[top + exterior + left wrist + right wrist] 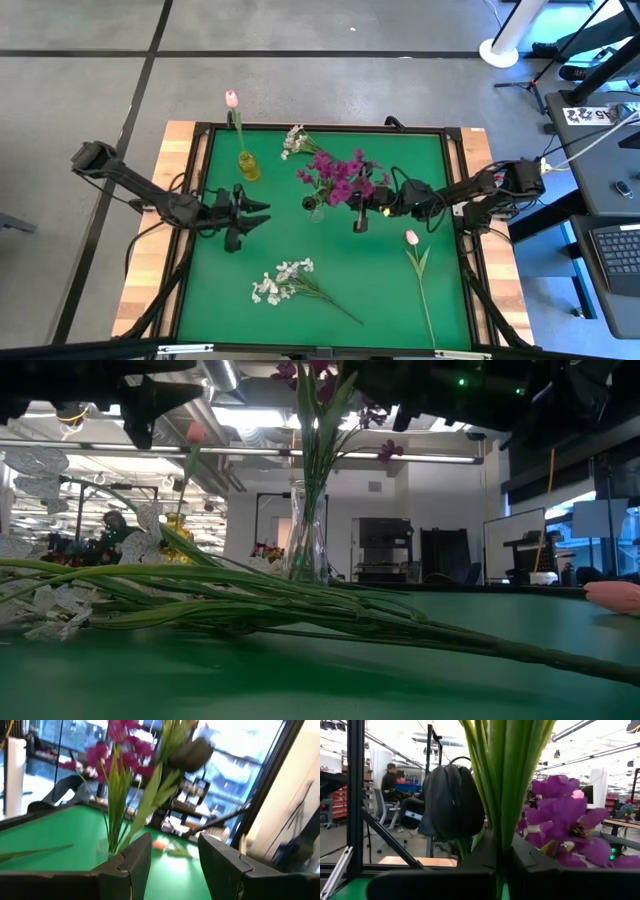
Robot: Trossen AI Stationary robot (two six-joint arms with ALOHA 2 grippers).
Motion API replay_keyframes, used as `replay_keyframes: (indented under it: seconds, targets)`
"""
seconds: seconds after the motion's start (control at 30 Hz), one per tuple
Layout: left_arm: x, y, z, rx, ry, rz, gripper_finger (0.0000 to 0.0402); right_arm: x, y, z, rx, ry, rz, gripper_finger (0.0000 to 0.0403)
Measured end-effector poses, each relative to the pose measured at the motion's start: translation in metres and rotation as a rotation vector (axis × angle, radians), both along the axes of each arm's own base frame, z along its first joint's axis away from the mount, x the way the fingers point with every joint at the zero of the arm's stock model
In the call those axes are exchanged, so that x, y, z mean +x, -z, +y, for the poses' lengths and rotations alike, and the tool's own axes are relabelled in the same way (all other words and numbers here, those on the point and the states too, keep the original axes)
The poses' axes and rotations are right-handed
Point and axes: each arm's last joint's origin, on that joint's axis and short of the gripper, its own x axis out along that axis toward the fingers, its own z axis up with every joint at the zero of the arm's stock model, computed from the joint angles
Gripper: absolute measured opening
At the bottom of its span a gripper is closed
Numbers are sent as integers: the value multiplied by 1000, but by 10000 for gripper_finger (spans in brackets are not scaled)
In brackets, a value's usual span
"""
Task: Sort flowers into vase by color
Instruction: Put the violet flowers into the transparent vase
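Nearest the low camera: white spray lying loose on the green desk, unsorted. Magenta flowers are standing in the clear vase; I am clamping the right tool tight on their stems. One pink tulip is sitting in the yellow vase; another tulip and white cluster are waiting. The left tool is hovering nearby, half-open, carrying nothing.

The left pincer hangs over the green bench with its two dark fingers parted and nothing between them. Past them stands a clear vase holding green stems and leaves topped with magenta-purple blossoms. A dark rounded shape sits blurred among the upper leaves; what it is cannot be told.
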Motion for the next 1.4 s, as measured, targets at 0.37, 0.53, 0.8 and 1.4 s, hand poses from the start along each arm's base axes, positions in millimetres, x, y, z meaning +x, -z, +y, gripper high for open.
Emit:
replay_keyframes:
  seconds: [0.37,0.53,0.8,1.4]
  targets:
    - [-8,4,4,-40,2,-53,157,-2,-5,-1,-36,51,-55,10]
    - [-8,2,4,-50,2,-73,157,1,-9,-1,-56,59,-55,11]
    - [-8,2,4,-48,2,-69,157,6,-10,-2,-97,72,-8,13]
    - [-8,3,4,-46,1,-66,157,20,21,-7,-76,85,84,14]
